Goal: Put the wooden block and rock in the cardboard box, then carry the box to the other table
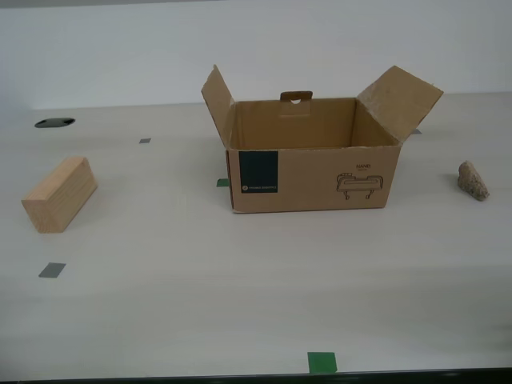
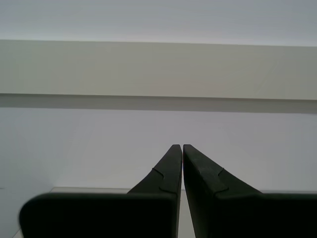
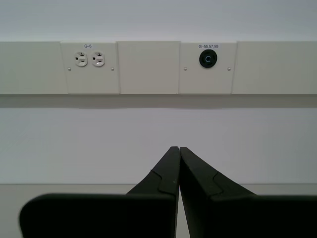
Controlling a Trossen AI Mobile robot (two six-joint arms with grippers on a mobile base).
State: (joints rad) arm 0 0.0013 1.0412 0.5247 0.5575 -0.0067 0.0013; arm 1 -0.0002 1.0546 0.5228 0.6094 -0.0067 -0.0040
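The cardboard box stands open in the middle of the beige table, flaps spread, its blue label facing the camera. The wooden block lies at the exterior view's left. Over at the exterior view's right, the small rock rests on the tabletop. Neither arm shows in the exterior view. My first gripper is shut, empty, pointing at a white wall. My second gripper is shut too, with nothing between its fingers, facing the same wall. The other table is out of view.
Small grey and green tape marks dot the beige tabletop. A dark oval hole sits near the back at the exterior view's left. A wall trunking with sockets runs across the first wrist view.
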